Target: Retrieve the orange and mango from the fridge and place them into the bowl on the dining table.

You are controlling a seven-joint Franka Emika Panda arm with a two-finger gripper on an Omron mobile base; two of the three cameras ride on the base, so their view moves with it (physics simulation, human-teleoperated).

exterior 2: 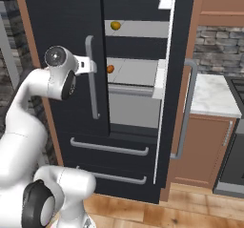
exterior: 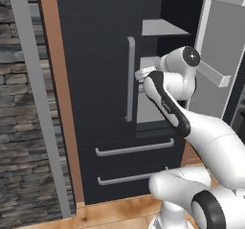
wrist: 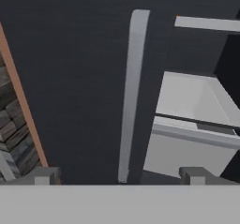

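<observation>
You have the dark charcoal fridge (exterior 2: 62,41) with its right door swung open and its left door shut. The yellow-green mango (exterior 2: 115,25) sits on the upper grey shelf. The round orange (exterior 2: 110,69) rests one shelf below, near the left edge.

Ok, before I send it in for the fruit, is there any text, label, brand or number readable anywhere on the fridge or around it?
None. The fridge doors, handles, shelves and drawers are plain, and the orange and mango carry no sticker that can be seen.
</observation>
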